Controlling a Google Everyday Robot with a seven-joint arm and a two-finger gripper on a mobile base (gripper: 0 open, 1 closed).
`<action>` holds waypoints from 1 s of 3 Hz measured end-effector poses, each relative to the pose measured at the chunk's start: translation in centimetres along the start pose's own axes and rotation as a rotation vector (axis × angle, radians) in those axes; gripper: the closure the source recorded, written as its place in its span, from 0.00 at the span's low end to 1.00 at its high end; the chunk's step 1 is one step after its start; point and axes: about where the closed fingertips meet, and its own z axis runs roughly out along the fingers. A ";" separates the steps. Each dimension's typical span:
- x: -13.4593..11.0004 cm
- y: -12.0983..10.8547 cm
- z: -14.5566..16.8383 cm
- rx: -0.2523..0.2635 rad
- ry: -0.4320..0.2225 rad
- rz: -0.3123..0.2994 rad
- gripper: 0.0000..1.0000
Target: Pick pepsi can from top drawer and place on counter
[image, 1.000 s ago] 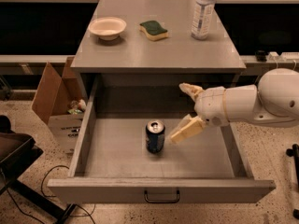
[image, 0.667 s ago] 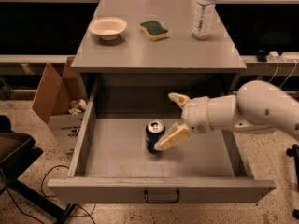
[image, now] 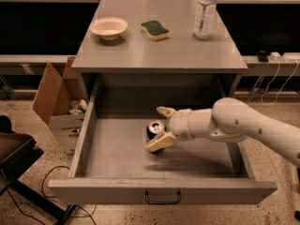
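White rounded arm [image: 243, 123] bore small dark dots, gripper [image: 155, 128] in the top drawer [image: 117, 159] had tan jaws, apart.

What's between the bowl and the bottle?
In the camera view, a green sponge lies between the bowl and bottle. The gripper is down in the top drawer, open around the pepsi can.

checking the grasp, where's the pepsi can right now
In the camera view the can stands upright near the middle of the open drawer, below the counter, between the open fingers of the gripper.
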 end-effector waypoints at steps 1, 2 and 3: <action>1.6 -0.9 2.4 -0.002 -0.047 0.024 0.47; 0.2 -0.8 1.3 0.017 -0.105 0.040 0.70; -7.4 -1.8 -6.4 0.068 -0.180 0.048 0.99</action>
